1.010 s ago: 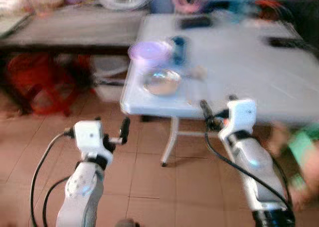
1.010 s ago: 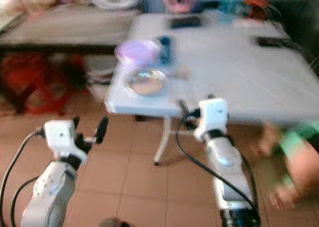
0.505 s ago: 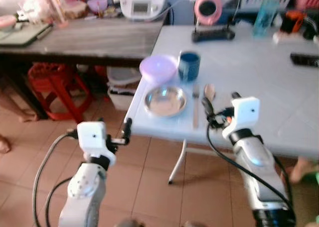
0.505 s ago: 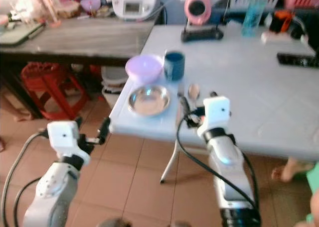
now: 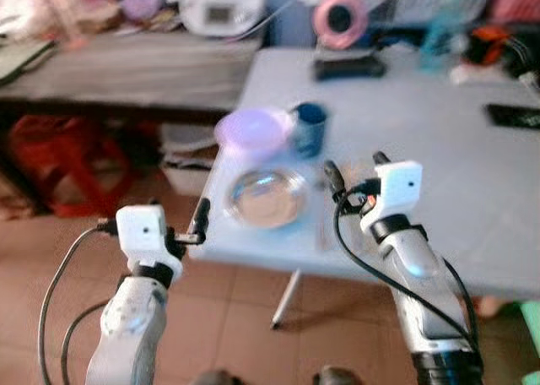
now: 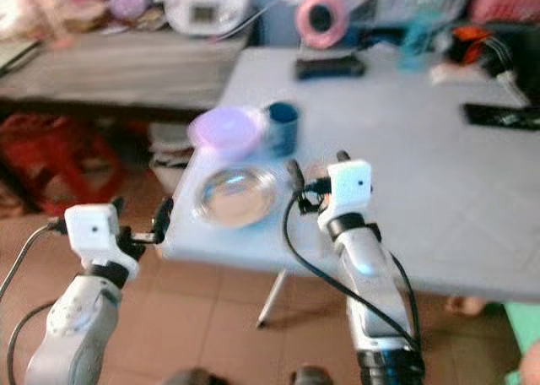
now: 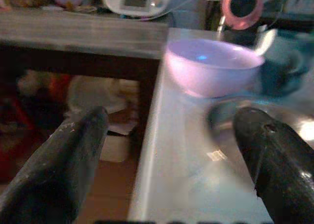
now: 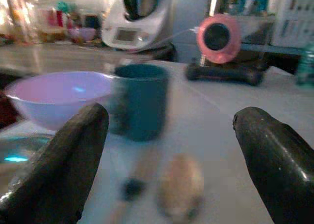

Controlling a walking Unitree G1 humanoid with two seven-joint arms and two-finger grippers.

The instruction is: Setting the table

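A purple bowl point(image 5: 251, 130), a dark blue cup point(image 5: 310, 128) and a shiny metal plate point(image 5: 267, 197) stand at the near left corner of the white table point(image 5: 472, 174). A spoon point(image 8: 180, 184) and a thin utensil point(image 8: 135, 182) lie to the right of the plate, blurred. My right gripper point(image 5: 354, 170) is open over the table's front edge, just right of the plate, facing the cup. My left gripper point(image 7: 167, 160) is open and empty at the table's left edge, level with the plate.
A dark wooden table point(image 5: 126, 68) adjoins on the left, with a red stool point(image 5: 59, 161) beneath it. A white appliance point(image 5: 221, 3), a pink round device point(image 5: 340, 18) and a black flat object point(image 5: 513, 115) sit further back. A person's foot point(image 6: 460, 303) shows under the table.
The camera has shifted and blurred; the table corner now lies closer beneath me. Both grippers stay open, the right one now further over the table's edge.
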